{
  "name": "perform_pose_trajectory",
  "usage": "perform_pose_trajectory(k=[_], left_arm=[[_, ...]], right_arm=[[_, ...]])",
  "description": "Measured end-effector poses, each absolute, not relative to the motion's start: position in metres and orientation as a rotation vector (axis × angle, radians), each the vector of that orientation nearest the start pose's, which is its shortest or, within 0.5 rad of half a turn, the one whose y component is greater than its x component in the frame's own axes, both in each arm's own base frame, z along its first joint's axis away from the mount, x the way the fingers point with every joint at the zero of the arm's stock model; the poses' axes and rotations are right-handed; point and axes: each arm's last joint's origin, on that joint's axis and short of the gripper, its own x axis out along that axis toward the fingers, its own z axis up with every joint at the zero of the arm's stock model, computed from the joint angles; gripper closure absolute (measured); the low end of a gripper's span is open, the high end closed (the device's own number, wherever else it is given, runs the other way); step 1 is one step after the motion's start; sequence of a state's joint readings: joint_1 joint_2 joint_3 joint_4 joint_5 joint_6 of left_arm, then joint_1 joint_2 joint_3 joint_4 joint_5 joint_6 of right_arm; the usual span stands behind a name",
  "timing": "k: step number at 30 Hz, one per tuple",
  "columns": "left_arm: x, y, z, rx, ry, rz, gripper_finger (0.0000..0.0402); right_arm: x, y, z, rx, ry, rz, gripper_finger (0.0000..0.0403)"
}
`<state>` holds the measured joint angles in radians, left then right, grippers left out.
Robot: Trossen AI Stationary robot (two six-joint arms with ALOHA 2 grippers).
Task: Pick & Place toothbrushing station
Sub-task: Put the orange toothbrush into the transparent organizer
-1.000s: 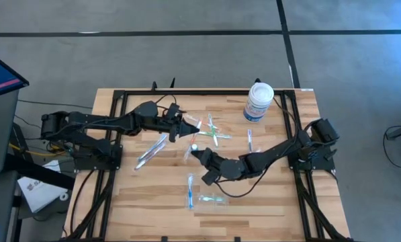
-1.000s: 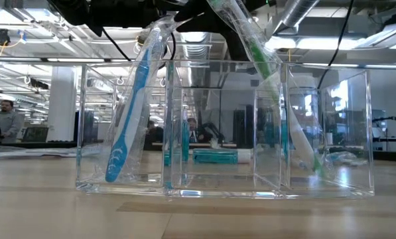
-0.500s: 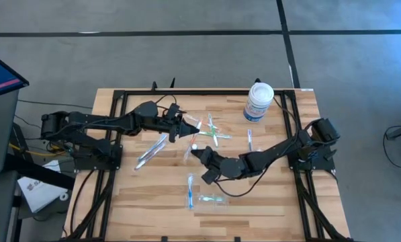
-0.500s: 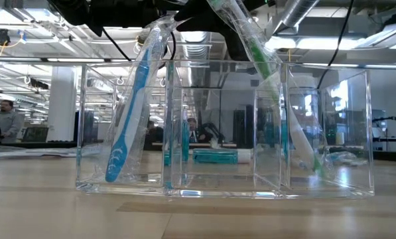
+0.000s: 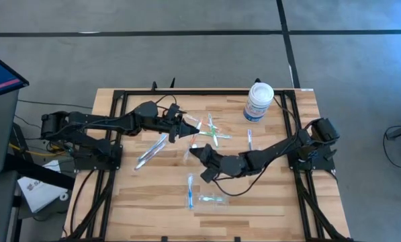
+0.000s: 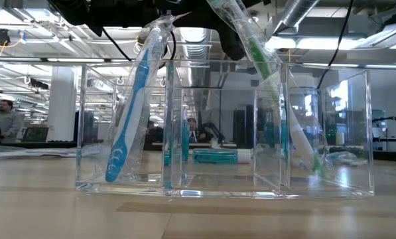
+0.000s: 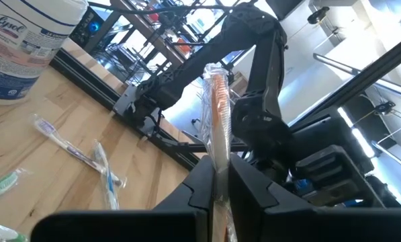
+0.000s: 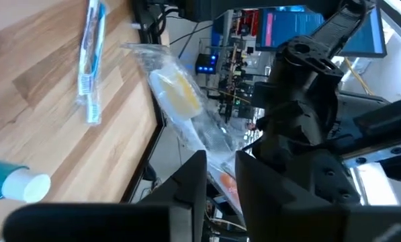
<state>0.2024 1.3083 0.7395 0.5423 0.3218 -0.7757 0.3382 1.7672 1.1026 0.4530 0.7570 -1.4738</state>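
Wrapped toothbrush (image 7: pixel 217 107) stands roughly upright, seemingly pinched in the left gripper's (image 7: pixel 217 176) closed jaws.

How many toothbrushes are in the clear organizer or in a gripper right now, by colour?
Blue toothbrush, in the clear organizer: 1
Green toothbrush, in the clear organizer: 1
Orange toothbrush, wrapped, held by the left gripper: 1
Total: 3
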Motion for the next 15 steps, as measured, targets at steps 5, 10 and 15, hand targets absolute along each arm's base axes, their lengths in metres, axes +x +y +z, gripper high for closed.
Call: perform_pose_trajectory(k=[5, 10, 15], left_arm=[[0.281, 0.048, 0.275, -0.782, 0.071, -0.104, 0.0384], [0.281, 0.048, 0.275, -0.782, 0.071, -0.104, 0.0384], [0.281, 0.048, 0.275, -0.782, 0.071, -0.104, 0.0384]], right_arm=[[0.374, 0.111, 0.245, -1.549, 0.449, -0.218, 0.0274], [0.374, 0.111, 0.243, -1.562, 0.471, -0.203, 0.0218], [0.376, 0.111, 0.234, -1.632, 0.521, -0.198, 0.0211]])
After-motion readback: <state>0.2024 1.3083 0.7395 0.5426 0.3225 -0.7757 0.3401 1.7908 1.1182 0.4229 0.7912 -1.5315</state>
